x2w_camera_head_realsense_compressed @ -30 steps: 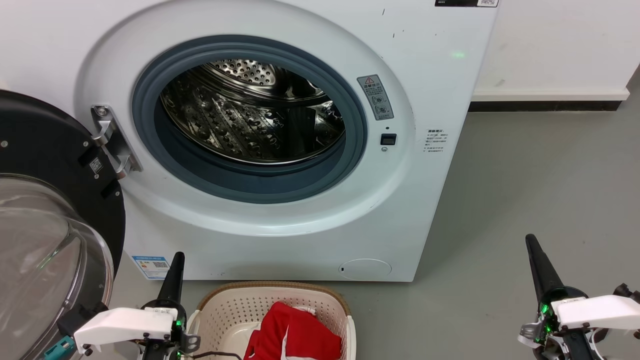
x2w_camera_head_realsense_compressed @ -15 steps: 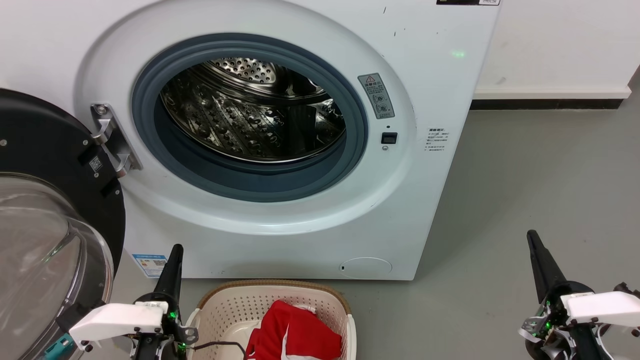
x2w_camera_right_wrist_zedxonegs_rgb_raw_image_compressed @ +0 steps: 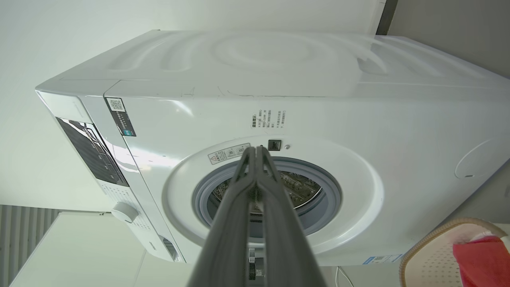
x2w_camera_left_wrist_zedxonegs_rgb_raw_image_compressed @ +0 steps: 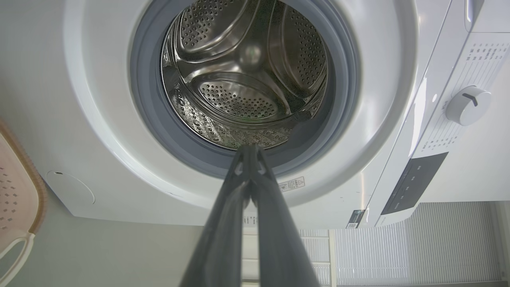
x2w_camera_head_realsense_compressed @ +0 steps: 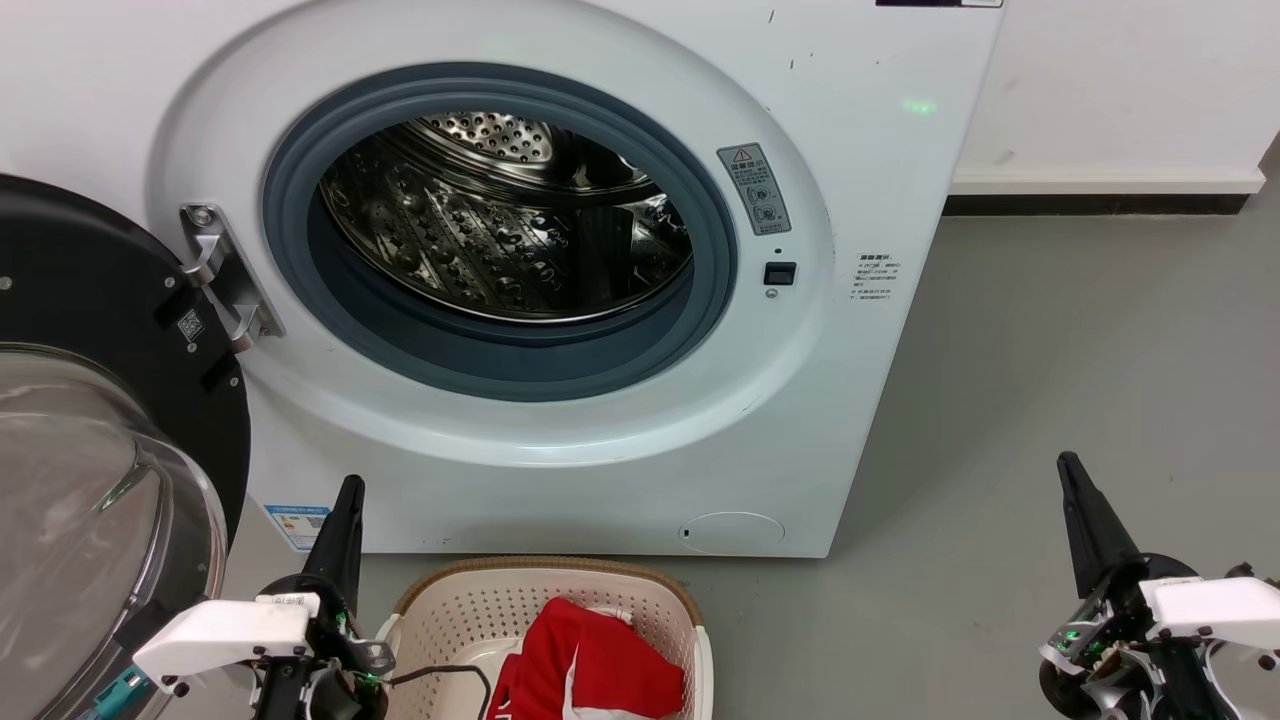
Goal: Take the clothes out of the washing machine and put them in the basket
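Left tool (x2w_camera_head_realsense_compressed: pixel 351 487) and right tool (x2w_camera_head_realsense_compressed: pixel 1067 462): two long dark fingers each, tapering to a point. Wrist housings are white and boxy with small black screws: left cover (x2w_camera_head_realsense_compressed: pixel 225 633), right cover (x2w_camera_head_realsense_compressed: pixel 1215 600). Green lights (x2w_camera_head_realsense_compressed: pixel 1072 634) at both wrists. Thin black cable (x2w_camera_head_realsense_compressed: pixel 450 669) loops off left wrist. Teal connector (x2w_camera_head_realsense_compressed: pixel 120 690) below left cover.

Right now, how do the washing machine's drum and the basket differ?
The drum is shiny steel, with no clothing in the part that shows; the basket is cream plastic with a brown rim and holds red clothes. The drum faces forward inside the washing machine; the basket sits on the floor before it, open upward. Both are perforated.
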